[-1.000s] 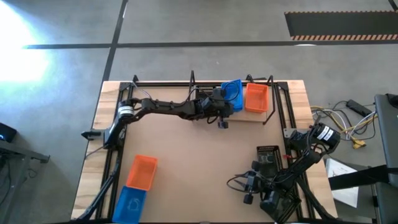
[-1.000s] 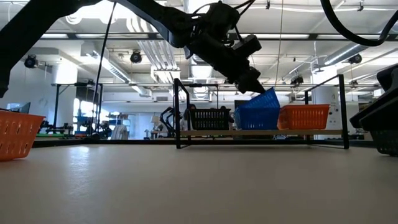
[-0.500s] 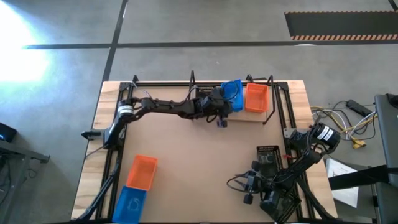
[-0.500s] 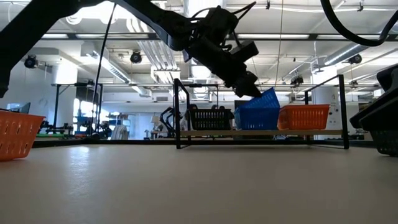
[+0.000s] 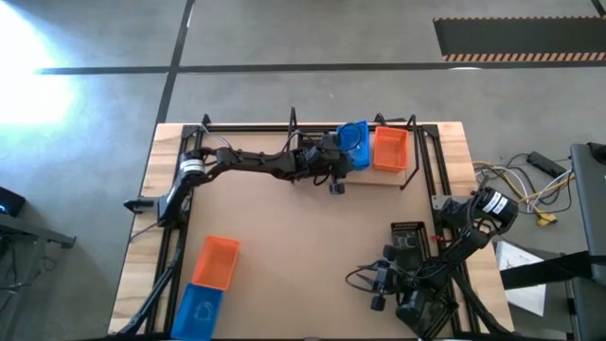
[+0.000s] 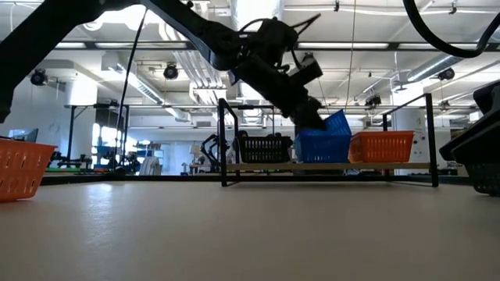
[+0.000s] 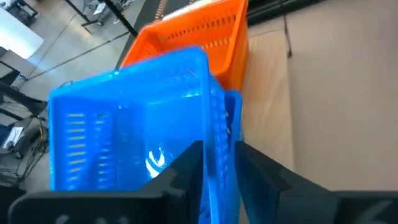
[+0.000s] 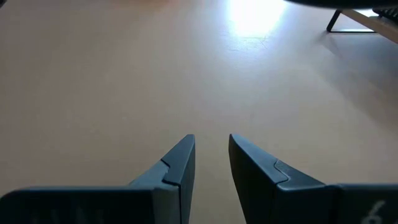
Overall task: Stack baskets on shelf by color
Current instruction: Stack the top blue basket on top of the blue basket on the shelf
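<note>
Left wrist view: the left gripper (image 7: 217,165) pinches the near wall of a blue basket (image 7: 134,118), one finger inside and one outside, so the basket extends straight ahead of the jaws. It sits nested over a second blue basket, whose rim shows just outside the gripped wall. An orange basket (image 7: 193,34) stands right behind them on the shelf board (image 7: 267,87).

In the low view the held basket (image 6: 324,139) is tilted, its gripped edge low and its far edge raised beside the orange one (image 6: 383,146); a black basket (image 6: 262,147) sits on the other side, on the same shelf (image 6: 328,166). From above, the shelf (image 5: 383,179) runs across the far edge of the table (image 5: 303,256), and the left arm reaches along it from the left.

Judging by the tilt, lowering the far edge until the basket seats level in the one beneath looks like what remains before release.

The right gripper (image 8: 211,162) hovers over bare table at the near right, jaws slightly apart and empty, close to another black basket (image 5: 407,237). One more orange (image 5: 218,260) and one blue (image 5: 199,308) basket wait at the near left, nearer the left arm.
</note>
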Robot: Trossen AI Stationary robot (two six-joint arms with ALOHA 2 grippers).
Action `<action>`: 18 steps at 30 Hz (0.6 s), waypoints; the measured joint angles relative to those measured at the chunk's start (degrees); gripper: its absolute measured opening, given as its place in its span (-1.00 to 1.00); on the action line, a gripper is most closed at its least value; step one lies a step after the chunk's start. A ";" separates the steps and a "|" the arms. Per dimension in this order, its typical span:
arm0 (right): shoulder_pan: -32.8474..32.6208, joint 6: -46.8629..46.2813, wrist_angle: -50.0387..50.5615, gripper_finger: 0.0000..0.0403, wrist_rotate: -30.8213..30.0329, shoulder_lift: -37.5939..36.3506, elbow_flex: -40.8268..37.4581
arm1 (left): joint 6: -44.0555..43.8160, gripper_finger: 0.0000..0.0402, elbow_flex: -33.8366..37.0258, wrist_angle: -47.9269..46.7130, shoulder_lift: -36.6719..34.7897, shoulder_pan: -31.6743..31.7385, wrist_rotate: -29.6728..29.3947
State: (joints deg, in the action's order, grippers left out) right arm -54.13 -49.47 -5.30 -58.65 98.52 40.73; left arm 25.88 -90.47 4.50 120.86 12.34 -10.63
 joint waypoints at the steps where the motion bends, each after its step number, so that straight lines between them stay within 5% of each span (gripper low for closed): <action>1: 0.00 0.01 0.02 -0.55 0.00 0.00 0.00 | -0.01 -0.61 0.15 -0.32 0.15 0.11 -0.33; 6: 0.00 -0.02 -0.11 -0.55 -0.02 0.00 0.00 | 0.01 -0.66 0.23 -0.05 -0.04 0.19 -0.48; 12: 0.00 0.01 0.02 -0.55 0.00 0.00 0.00 | 1.38 -0.96 -0.59 -0.59 -1.34 -0.22 -0.57; 18: 0.00 0.00 0.02 -0.55 -0.02 0.00 0.00 | 1.76 -0.98 -1.77 -1.74 -2.49 -0.80 -0.62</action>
State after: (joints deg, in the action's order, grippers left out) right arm -54.13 -49.47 -5.28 -58.67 98.52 40.73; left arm 27.63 -92.24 2.76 118.37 11.54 -11.25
